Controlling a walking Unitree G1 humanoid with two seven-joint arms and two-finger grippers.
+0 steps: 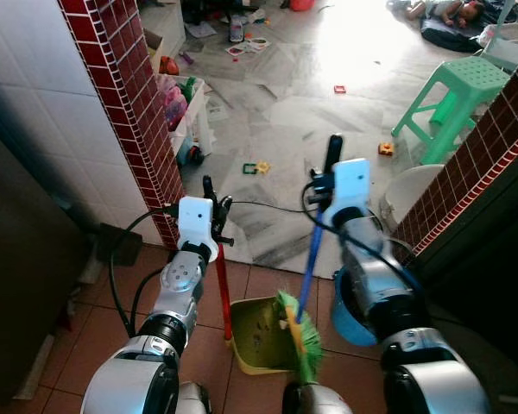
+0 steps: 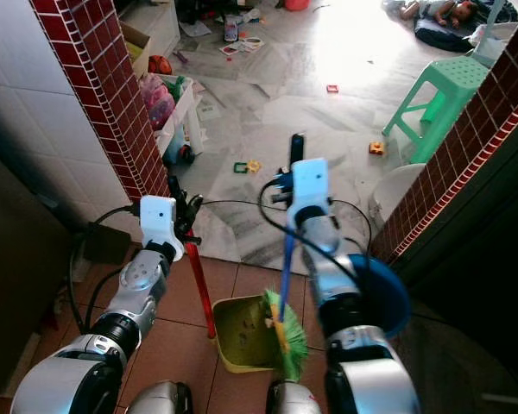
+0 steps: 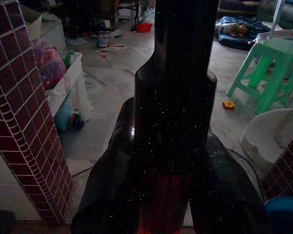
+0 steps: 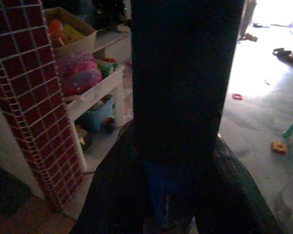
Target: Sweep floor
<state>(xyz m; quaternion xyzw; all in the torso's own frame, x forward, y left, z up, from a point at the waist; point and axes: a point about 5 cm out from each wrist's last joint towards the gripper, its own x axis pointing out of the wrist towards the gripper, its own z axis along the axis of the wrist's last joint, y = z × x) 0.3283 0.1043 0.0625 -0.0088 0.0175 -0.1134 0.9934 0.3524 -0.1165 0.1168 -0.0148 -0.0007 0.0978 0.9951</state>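
Left gripper point(image 1: 212, 200) jaws clamp the red-handled yellow plastic dustpan point(image 1: 261, 332); right gripper point(image 1: 329, 172) jaws clamp the blue-handled green-bristled broom point(image 1: 299, 335), bristles below at the pan. Ahead, grey marble floor point(image 1: 302, 112) looks unswept, small toys point(image 1: 385, 149) scattered.

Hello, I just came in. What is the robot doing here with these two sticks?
The robot is sweeping. Its left gripper is shut on the red handle of a yellow dustpan that sits on the brown tiles. Its right gripper is shut on the blue handle of a broom, whose green bristles sit at the dustpan's edge. Some dirt already lies in the dustpan. Ahead, the grey floor holds scattered toys and a green stool.
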